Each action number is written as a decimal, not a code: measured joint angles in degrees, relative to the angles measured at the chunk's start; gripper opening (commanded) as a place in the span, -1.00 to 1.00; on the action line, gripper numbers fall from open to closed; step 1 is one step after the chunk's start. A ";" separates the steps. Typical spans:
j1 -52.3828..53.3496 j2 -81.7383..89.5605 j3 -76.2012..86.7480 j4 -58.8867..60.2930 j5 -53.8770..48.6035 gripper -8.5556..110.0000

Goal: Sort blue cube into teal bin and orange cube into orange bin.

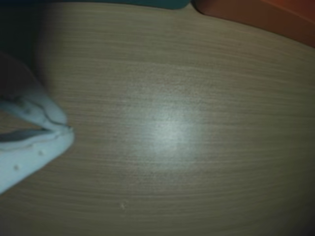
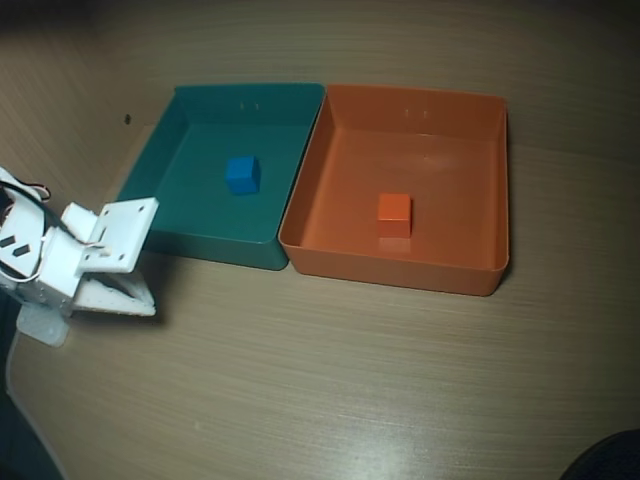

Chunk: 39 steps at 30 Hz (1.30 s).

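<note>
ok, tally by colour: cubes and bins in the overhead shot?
Blue: 1, the blue cube, inside the teal bin.
Teal: 1, the teal bin.
Orange: 2, the orange cube and the orange bin it sits in.
Total: 4 (2 cubes, 2 bins).

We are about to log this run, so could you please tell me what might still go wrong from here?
Little seems left to fail: the blue cube lies in the teal bin and the orange cube in the orange bin. The main risk is the gripper, jaws shut, close to the teal bin's near wall; a careless swing could nudge it.
</note>
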 measured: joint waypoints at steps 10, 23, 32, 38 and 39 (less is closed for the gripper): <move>0.00 26.10 22.59 0.00 0.00 -0.95; 3.52 34.80 29.71 0.79 0.79 -0.95; 3.69 34.72 29.71 19.69 0.53 -0.95; 3.69 34.98 29.71 27.95 0.44 -0.95; 3.69 34.98 29.71 28.13 0.35 -0.95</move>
